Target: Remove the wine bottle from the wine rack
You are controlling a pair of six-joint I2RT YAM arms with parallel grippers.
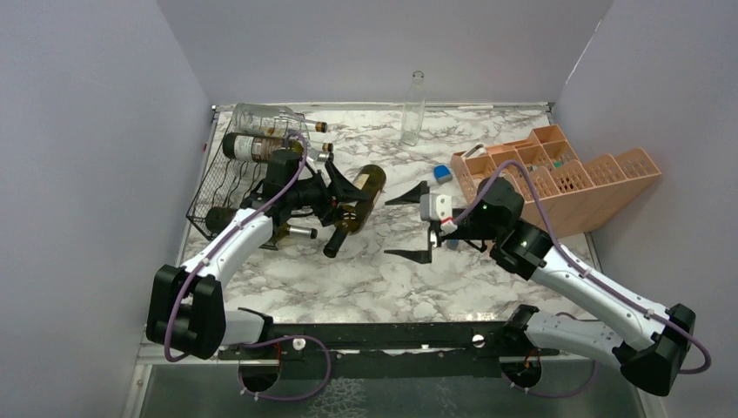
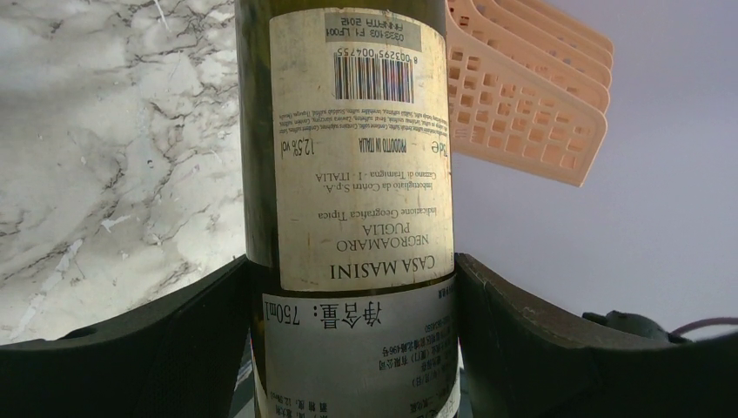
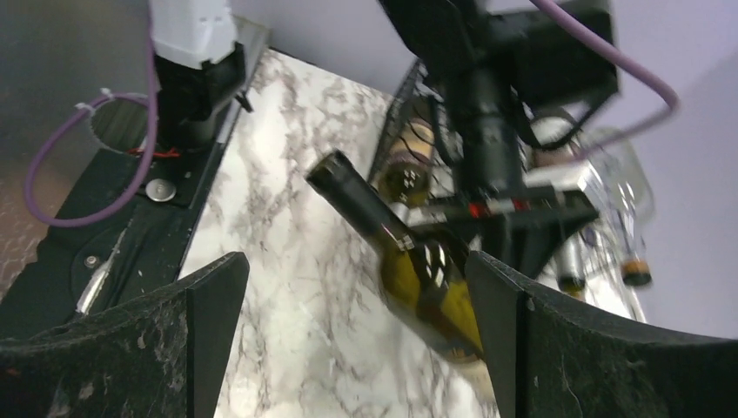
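A dark green wine bottle (image 1: 364, 193) with a cream label hangs tilted over the marble table, neck toward the near side, just right of the black wire wine rack (image 1: 213, 187). My left gripper (image 1: 342, 198) is shut on its body. In the left wrist view the labelled bottle (image 2: 357, 157) fills the gap, and both fingers (image 2: 174, 357) press against its sides. My right gripper (image 1: 414, 225) stands open to the right of the bottle, apart from it. In the right wrist view the bottle (image 3: 409, 261) lies beyond the right gripper (image 3: 357, 340).
Other bottles (image 1: 261, 146) lie in the rack, a clear one (image 1: 261, 116) on top. An empty clear bottle (image 1: 413, 109) stands at the back. A salmon crate (image 1: 566, 178) sits at the right, with a small blue object (image 1: 442, 174) beside it.
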